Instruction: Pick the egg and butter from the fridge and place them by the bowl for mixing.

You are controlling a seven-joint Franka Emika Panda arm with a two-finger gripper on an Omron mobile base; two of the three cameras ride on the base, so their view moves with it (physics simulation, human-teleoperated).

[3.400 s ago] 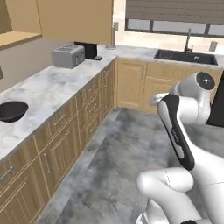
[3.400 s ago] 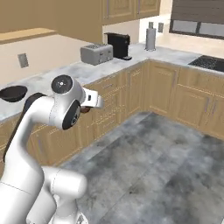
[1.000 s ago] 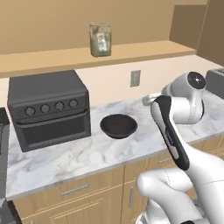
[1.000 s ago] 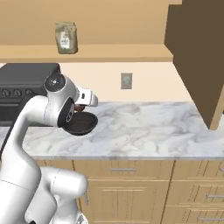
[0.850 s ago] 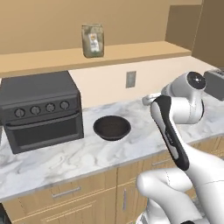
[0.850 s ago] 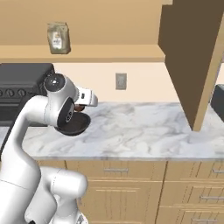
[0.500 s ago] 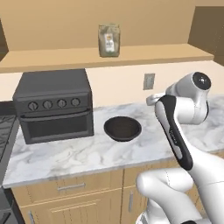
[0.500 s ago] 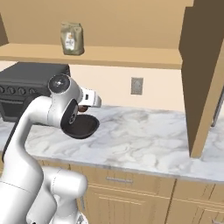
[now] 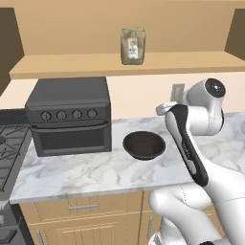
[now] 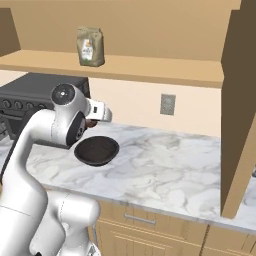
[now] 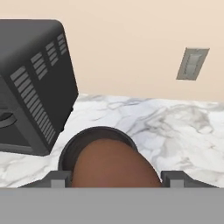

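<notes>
My gripper (image 11: 114, 178) is shut on a brown egg (image 11: 114, 162), which sits between the two dark fingertips (image 11: 57, 178) in the hand view. Just beyond the egg, the dark round bowl (image 11: 74, 146) rests on the marble counter. From the base, the bowl (image 9: 144, 145) lies right of the oven, and the gripper (image 10: 91, 121) hangs above the bowl's (image 10: 97, 150) far rim with the egg (image 10: 90, 123) peeking out under the hand. The butter and the fridge are out of view.
A dark countertop oven (image 9: 69, 115) stands left of the bowl, close to it (image 11: 30, 83). A stove (image 9: 9, 150) lies further left. A wall outlet (image 10: 167, 104) and a shelf with a bag (image 9: 132, 45) are behind. A tall wooden panel (image 10: 240, 105) bounds the counter on the right.
The base has driven, so the whole scene swept from the open kitchen floor to this counter with oven and bowl. The arm keeps its pose with the egg held.
</notes>
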